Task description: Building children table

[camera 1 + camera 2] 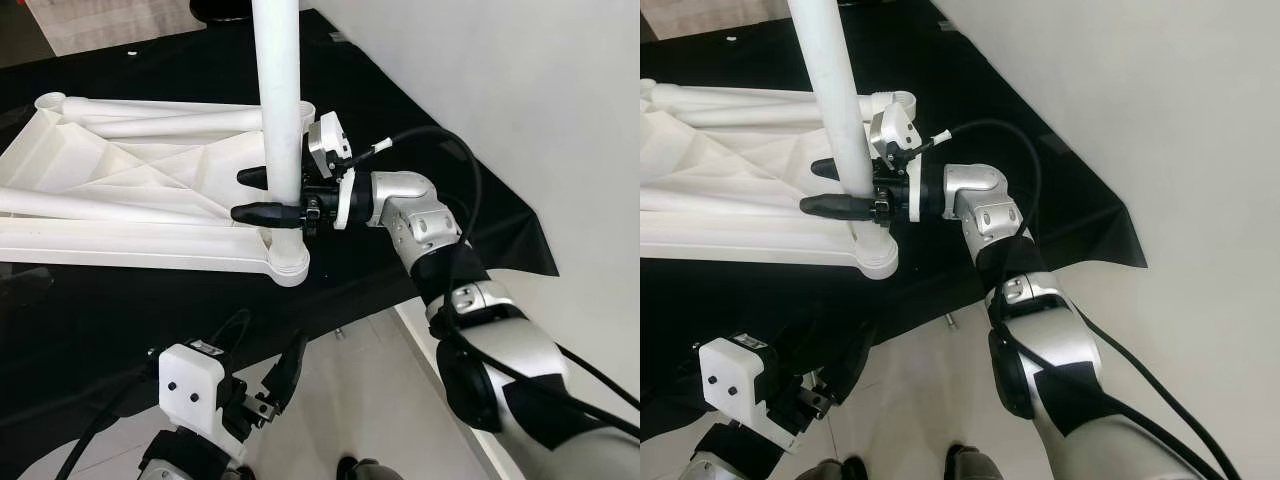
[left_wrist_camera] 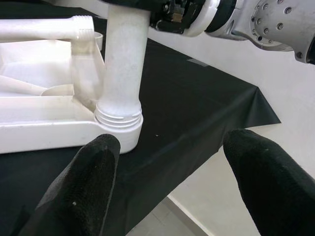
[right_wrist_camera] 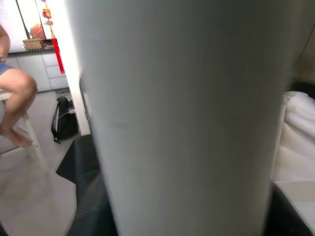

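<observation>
A white plastic table top (image 1: 120, 190) lies upside down on a black cloth (image 1: 400, 130). A white round table leg (image 1: 278, 100) stands upright in the near right corner socket (image 1: 285, 262), its threaded end (image 2: 118, 115) seated in the socket. My right gripper (image 1: 252, 195) is shut on the leg, one black finger on each side of it. The leg (image 3: 182, 118) sits close against the right wrist camera. My left gripper (image 2: 167, 167) is open, low in front of the table corner, holding nothing; it is also at the bottom of the left eye view (image 1: 275, 385).
The cloth's edge (image 1: 520, 250) falls off to a pale tiled floor (image 1: 380, 400) on the right. A person's bare legs (image 3: 15, 98) and a dark bag (image 3: 64, 123) are across the room. Other white legs (image 1: 150, 105) lie loose on the far side of the table top.
</observation>
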Motion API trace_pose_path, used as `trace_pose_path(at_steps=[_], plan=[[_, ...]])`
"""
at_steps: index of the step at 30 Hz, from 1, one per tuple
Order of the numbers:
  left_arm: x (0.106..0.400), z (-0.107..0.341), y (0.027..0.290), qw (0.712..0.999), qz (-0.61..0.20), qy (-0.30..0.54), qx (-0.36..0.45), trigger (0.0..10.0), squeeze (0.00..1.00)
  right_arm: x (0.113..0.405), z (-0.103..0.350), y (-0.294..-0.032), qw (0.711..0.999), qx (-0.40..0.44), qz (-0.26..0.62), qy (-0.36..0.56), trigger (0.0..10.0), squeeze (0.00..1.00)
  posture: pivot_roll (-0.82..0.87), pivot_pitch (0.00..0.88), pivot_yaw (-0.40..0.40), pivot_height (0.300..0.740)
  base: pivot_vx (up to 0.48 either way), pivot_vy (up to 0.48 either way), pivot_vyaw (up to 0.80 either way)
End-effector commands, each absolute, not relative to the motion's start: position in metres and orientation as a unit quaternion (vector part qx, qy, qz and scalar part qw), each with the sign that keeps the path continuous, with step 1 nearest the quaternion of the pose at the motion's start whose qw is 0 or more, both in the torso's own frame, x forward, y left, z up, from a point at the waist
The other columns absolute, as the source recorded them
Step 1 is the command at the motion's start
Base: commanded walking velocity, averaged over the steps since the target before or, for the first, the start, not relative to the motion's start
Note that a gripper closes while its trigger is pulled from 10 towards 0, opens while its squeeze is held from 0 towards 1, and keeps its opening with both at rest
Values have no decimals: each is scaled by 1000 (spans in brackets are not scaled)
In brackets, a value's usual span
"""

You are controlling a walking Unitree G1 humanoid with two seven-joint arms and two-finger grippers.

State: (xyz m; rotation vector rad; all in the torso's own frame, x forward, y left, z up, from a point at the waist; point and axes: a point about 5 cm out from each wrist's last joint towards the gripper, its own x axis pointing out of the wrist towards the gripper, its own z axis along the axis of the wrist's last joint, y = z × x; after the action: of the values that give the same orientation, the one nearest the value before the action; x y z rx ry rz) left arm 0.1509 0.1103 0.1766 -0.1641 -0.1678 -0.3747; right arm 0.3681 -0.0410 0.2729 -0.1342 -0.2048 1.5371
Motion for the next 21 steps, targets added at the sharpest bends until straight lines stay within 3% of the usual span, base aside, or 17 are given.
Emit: trace_pose_path(at_steps=[1, 8, 9, 10, 12, 13, 14, 15, 16, 17, 21], plan=[[149, 177, 110, 976, -183, -83, -81, 10000, 0, 366, 273, -36, 701, -50, 705, -95, 0, 0, 56, 215, -48, 740, 0, 0, 0], [149, 178, 110, 976, -183, -84, -80, 10000, 0, 371, 269, -47, 730, -56, 674, -99, 0, 0, 59, 216, -52, 740, 0, 0, 0], [149, 178, 110, 976, -182, -84, -79, 10000, 0, 373, 264, -51, 762, -56, 638, -98, 0, 0, 54, 219, -62, 740, 0, 0, 0], [149, 177, 111, 977, -181, -84, -79, 10000, 0, 376, 256, -52, 819, -36, 566, -86, 0, 0, 54, 224, -75, 740, 0, 0, 0], [149, 177, 111, 977, -181, -84, -79, 10000, 0, 376, 256, -52, 819, -36, 566, -86, 0, 0, 54, 224, -75, 740, 0, 0, 0], [148, 177, 111, 977, -180, -84, -78, 10000, 0, 377, 250, -54, 857, -22, 510, -76, 0, 0, 54, 224, -75, 740, 0, 0, 0], [149, 178, 112, 977, -179, -85, -76, 10000, 0, 367, 226, -55, 922, -24, 383, -52, 0, 0, 58, 234, -66, 740, 0, 0, 0], [149, 178, 112, 977, -179, -85, -76, 10000, 0, 367, 226, -55, 922, -24, 383, -52, 0, 0, 58, 234, -66, 740, 0, 0, 0], [149, 178, 112, 977, -180, -85, -75, 10000, 0, 356, 213, -62, 958, -26, 282, -38, 0, 0, 63, 234, -64, 740, 0, 0, 0], [149, 178, 113, 977, -180, -84, -73, 10000, 0, 350, 203, -61, 971, -23, 236, -25, 0, 0, 60, 231, -51, 740, 0, 0, 0], [151, 177, 114, 977, -182, -83, -71, 10000, 0, 352, 204, -51, 971, -26, 233, -38, 0, 0, 63, 219, -50, 740, 0, 0, 0]])
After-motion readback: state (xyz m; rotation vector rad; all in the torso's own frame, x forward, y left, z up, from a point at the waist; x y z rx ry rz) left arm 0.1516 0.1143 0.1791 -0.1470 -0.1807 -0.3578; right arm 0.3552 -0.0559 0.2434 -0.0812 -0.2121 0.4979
